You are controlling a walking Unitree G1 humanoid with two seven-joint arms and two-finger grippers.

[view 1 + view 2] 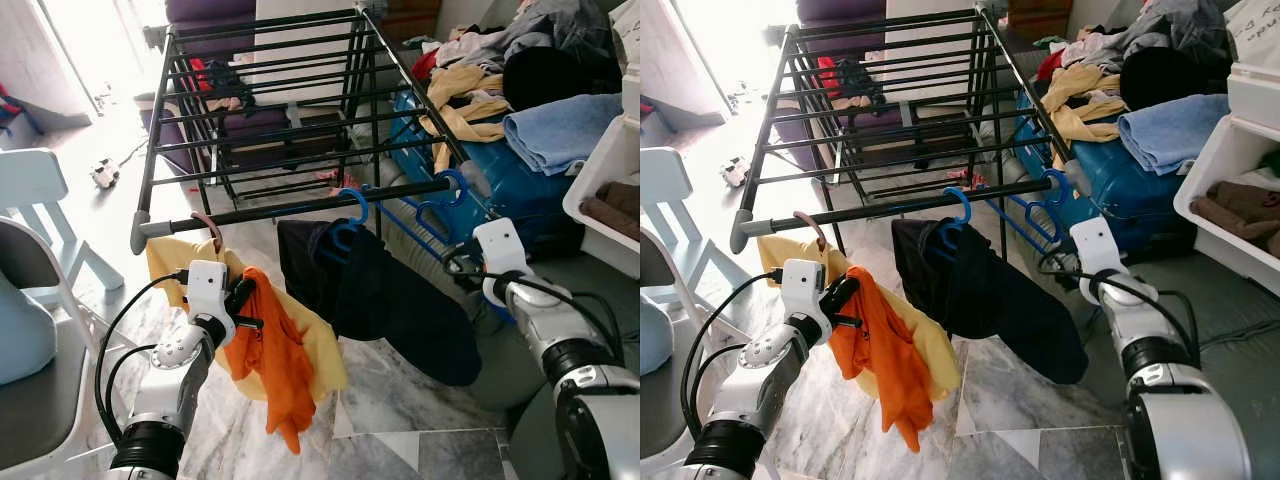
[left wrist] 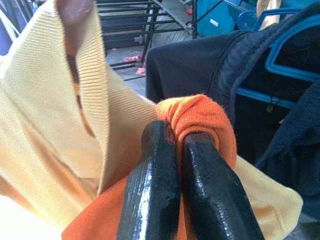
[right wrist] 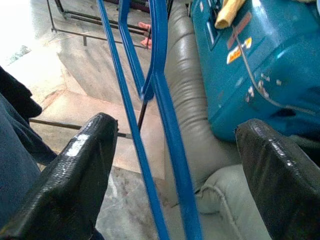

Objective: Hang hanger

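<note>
Nearest the head camera, the left gripper (image 1: 243, 300) is seen with its two black fingers (image 2: 155, 190) pressed together on a bunched fold of the bright orange knit garment (image 1: 270, 355); that garment hangs down in front of the pale yellow ribbed sweater (image 1: 165, 258), which is carried on a brownish hook (image 1: 209, 229) over the front rail of the black metal drying rack (image 1: 290, 205). Just beside it on the same rail a dark navy garment (image 1: 400, 300) is hung on a blue plastic hanger (image 1: 352, 207); near the rail's right end an empty blue wire hanger (image 1: 440, 205) is hooked, its thin blue bars (image 3: 160, 115) running between the fingertips of the right gripper (image 3: 175, 165); those fingers are held wide apart, and contact with the bars cannot be confirmed. Beyond the hanger a teal hard-shell suitcase (image 3: 260, 65) is noted beside a grey cushioned surface (image 3: 190, 125); folded blue towel (image 1: 560, 125) and mixed clothes lie on top; a white plastic bin (image 1: 605, 190) stands at the right; a pale blue chair (image 1: 35, 200) at the left, on marble-patterned floor (image 1: 400, 400).
</note>
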